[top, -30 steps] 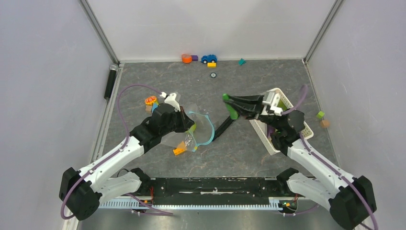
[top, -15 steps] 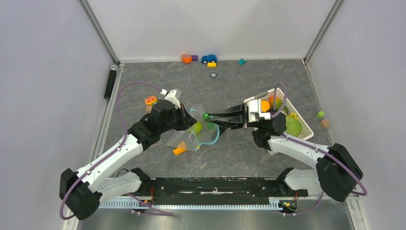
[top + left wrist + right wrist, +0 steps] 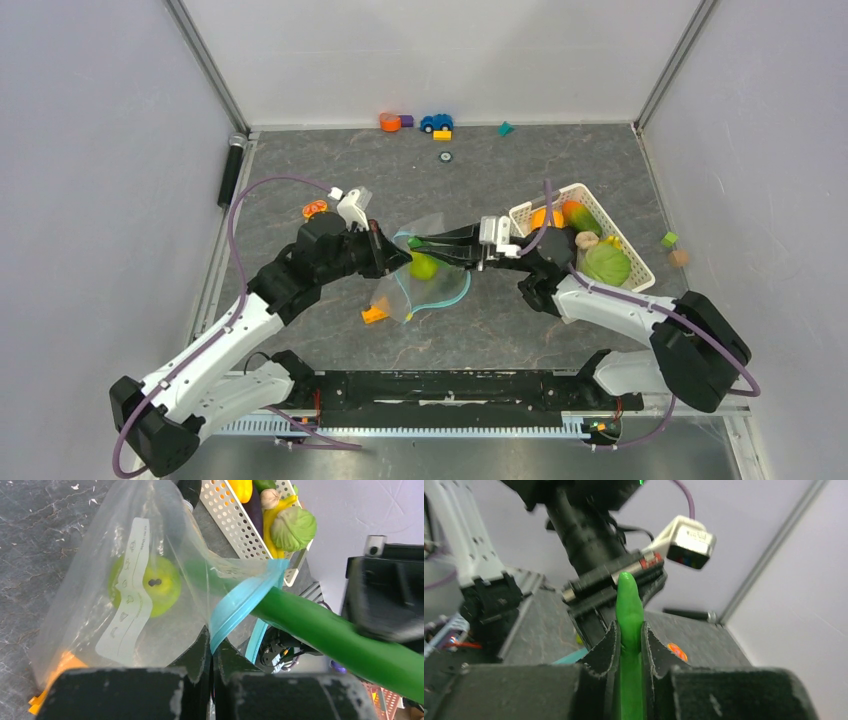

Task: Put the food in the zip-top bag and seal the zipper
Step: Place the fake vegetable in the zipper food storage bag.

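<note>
i'm loading: left claw [image 3: 210,636] pinches the bag [image 3: 95,555] at its zipper [image 3: 240,605], right claw [image 3: 629,630] grips the green pod [image 3: 629,600], tip ahead inside the mouth. next: push deeper, release.

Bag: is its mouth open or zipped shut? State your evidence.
Open. The zipper gapes: its teal strips stand apart, and the pod passes between them into the bag. The left pincer pinches one strip.

Jaws of the right gripper [image 3: 629,631] clamp the long green pod [image 3: 628,600].
</note>
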Motion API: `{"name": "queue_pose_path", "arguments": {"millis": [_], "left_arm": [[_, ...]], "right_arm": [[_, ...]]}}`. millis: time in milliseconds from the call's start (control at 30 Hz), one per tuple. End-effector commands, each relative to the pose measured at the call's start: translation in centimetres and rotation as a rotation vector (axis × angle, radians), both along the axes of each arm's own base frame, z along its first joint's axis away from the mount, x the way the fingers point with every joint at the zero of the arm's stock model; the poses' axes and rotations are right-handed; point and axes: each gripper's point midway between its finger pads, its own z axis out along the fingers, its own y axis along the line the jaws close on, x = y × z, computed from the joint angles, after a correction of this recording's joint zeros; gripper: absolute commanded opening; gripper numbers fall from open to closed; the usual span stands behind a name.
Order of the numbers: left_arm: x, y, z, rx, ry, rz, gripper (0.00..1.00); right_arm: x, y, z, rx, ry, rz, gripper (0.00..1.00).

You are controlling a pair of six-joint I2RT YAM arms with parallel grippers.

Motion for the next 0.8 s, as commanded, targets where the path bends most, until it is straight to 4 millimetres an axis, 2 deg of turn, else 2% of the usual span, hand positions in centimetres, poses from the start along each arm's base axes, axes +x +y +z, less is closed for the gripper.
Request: {"name": "queue_pose_path", "arguments": {"millis": [0,100,267,367,633,700,767], "left_arm": [[-0.7,-0.3,2.7,-0.05,-0.042,-0.036,0.02],[-0.7,0.0,2.9,-0.052,-0.048,-0.024,0.02],[-0.4,0.6,2.7,-0.016,-0.047,0.005,0.02],[0.0,1.1,2.3,0.013,-0.035,0.037,0.02],[0.8,1.0,1.5,0.044,-0.02,0.055,0.02],[0.7,0.8,1.7,0.042,-0.027,0.042,0.02],[0.4,0.5,2.2,0.022,-0.035,0.014,0.02]], "right_arm": [[3.2,-0.2,-3.4,-0.147,-0.111,-0.211,0.0],[3.6,-0.4,-5.0,-0.196,-0.116,-0.243,0.0],[2.4,0.1,-9.0,-0.345,-0.24,-0.184,0.0],[1.3,0.6,-10.7,-0.435,-0.306,-0.136,0.0],[-0.3,1.0,-13.1,-0.535,-0.34,-0.061,0.0],[0.5,1.1,-12.9,-0.533,-0.263,-0.104,0.0],[2.5,1.3,-12.0,-0.534,-0.135,-0.209,0.01]]}}
